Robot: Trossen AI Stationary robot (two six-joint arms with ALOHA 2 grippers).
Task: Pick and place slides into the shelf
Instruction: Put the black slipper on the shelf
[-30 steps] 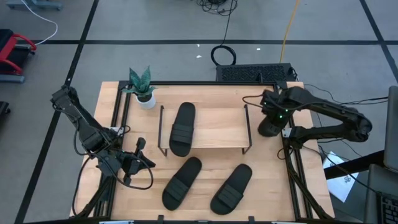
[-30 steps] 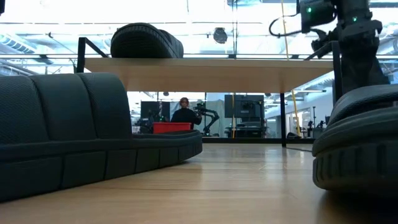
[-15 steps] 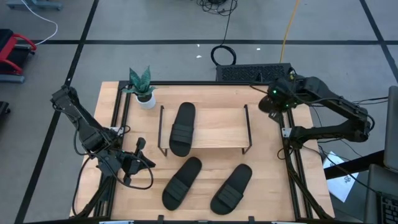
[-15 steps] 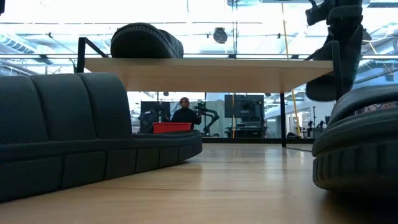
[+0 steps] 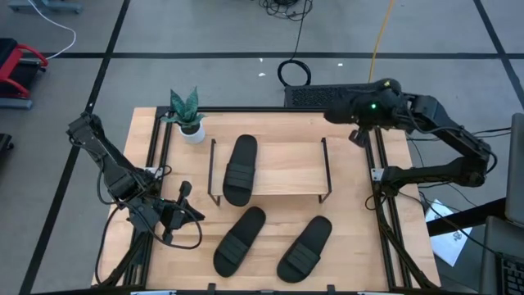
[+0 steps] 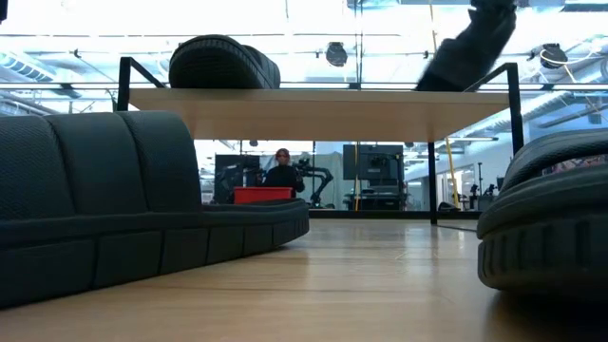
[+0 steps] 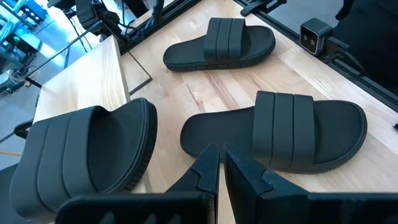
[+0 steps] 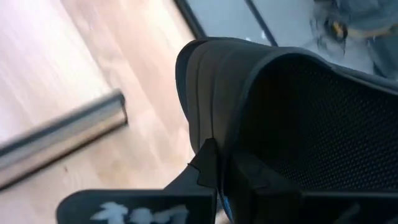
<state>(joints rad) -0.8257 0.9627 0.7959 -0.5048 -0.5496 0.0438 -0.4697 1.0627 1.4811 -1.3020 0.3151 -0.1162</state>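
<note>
Four black slides show. One lies on the shelf (image 5: 282,168) plank's left part (image 5: 240,170), another view of it (image 6: 223,62). Two rest sole-down on the table in front of the shelf (image 5: 239,239) (image 5: 304,247), also in the left wrist view (image 7: 273,134) (image 7: 221,43). My right gripper (image 5: 358,115) is shut on the fourth slide (image 5: 340,109), high off the shelf's far right corner (image 6: 465,47). My left gripper (image 5: 190,211) is shut and idle near the table's left edge (image 7: 221,168). My right gripper (image 8: 219,167) pinches the slide by the edge of its curved strap (image 8: 214,134) between the two fingers. The slide is lifted clear of the table and tilted, higher than the shelf top (image 6: 323,103). How far back it reaches between the fingers does not show.
A potted plant (image 5: 187,115) stands at the table's far left corner. Black frame rails (image 5: 385,221) run along the table's edges. A black box with cables (image 5: 336,96) sits at the far edge. A person (image 6: 282,171) sits far off in the room behind.
My right gripper has risen and moved toward the table's far edge, carrying the slide up from beside the shelf's right frame. The slide, which hung low by the right post, now sits tilted above the level of the shelf top.
</note>
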